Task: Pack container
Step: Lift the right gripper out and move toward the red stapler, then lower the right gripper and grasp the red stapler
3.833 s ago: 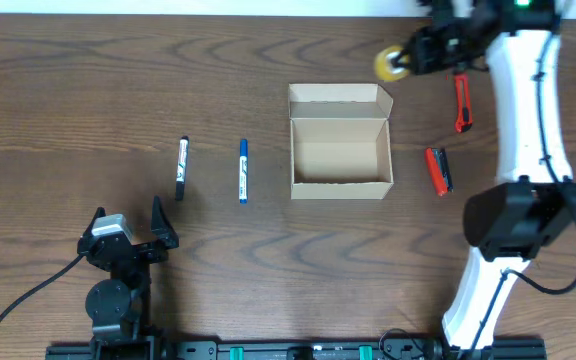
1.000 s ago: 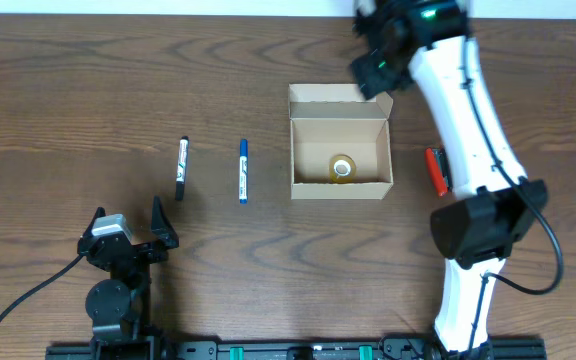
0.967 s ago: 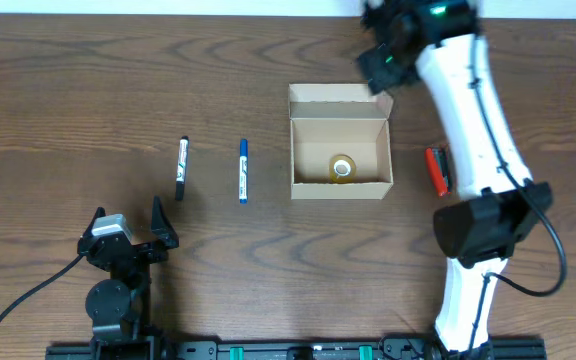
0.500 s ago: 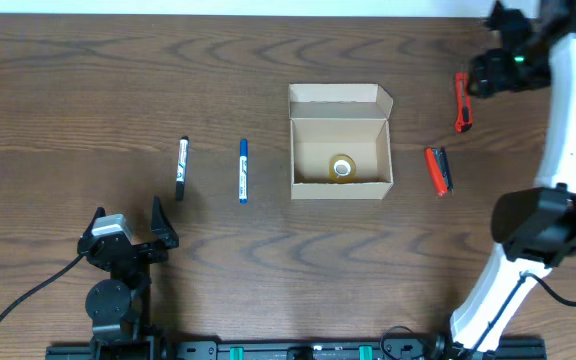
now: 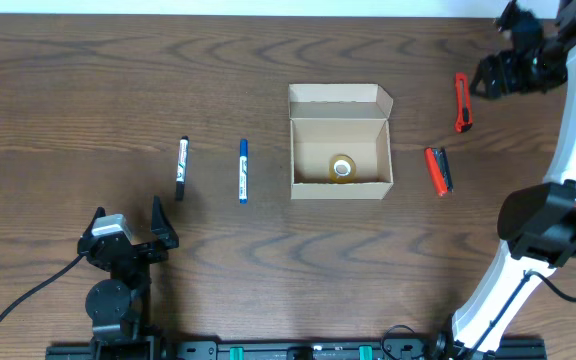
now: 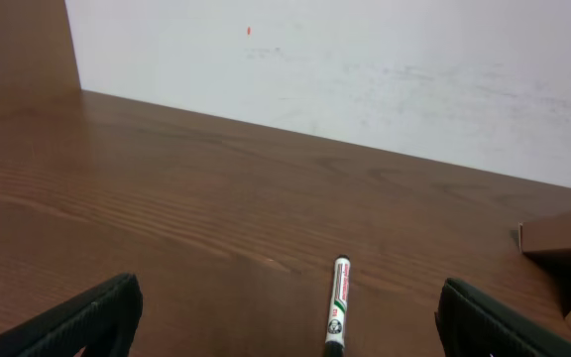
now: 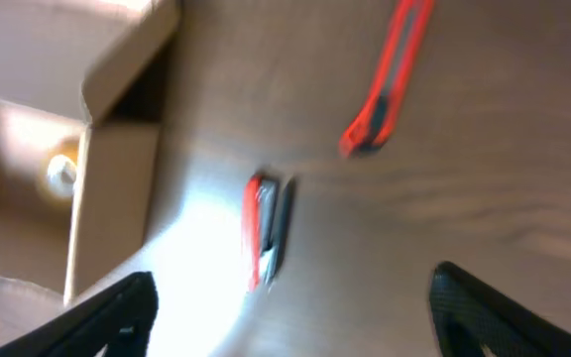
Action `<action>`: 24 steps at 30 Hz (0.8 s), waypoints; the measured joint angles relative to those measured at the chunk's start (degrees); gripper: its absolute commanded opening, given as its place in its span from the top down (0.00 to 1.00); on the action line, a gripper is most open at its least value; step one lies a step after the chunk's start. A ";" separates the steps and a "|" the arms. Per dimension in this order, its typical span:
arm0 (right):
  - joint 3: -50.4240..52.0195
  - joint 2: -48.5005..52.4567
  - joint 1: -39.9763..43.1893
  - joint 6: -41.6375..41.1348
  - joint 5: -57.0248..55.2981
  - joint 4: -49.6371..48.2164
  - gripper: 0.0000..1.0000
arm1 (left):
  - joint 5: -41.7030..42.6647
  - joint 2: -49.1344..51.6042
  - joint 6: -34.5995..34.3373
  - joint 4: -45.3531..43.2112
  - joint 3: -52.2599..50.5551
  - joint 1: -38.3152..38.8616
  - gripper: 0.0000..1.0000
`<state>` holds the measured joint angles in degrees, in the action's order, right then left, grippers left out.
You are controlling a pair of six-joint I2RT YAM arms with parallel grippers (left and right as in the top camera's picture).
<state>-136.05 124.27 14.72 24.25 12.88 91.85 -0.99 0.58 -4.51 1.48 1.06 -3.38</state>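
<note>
The box (image 5: pixel 313 150) sits open mid-desk. Right gripper (image 5: pixel 485 78), spread wide and empty, hangs by the far right corner; the red cutter (image 5: pixel 461 102) lies just beside it on the box side, long axis running far-to-near. Right arm's way nearer, I'd say.

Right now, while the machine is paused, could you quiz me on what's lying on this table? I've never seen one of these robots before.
1. What lies inside the container?
A. a pair of scissors
B. a roll of tape
C. nothing at all
2. How many markers lie on the table, left of the container as the overhead camera sees it?
3. True or false: the container's flap lid is shut.

Key: 1 B; 2 two, one black and one blue; 3 false, the lid is folded back and the container is open.
</note>
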 measured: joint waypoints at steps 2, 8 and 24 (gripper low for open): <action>2.12 0.33 -0.26 -0.20 -0.07 2.21 0.09 | 0.00 0.00 0.00 0.00 0.00 0.00 0.05; 7.93 1.07 -1.57 -1.05 -3.13 1.44 0.11 | 0.00 0.00 0.00 0.00 0.00 0.00 0.05; 29.03 0.74 -7.50 -3.34 -4.81 -3.32 0.09 | 0.02 0.00 0.02 0.00 0.00 0.00 0.05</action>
<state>-107.02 125.01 7.22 20.91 8.08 88.53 -0.97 0.58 -4.49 1.48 1.06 -3.38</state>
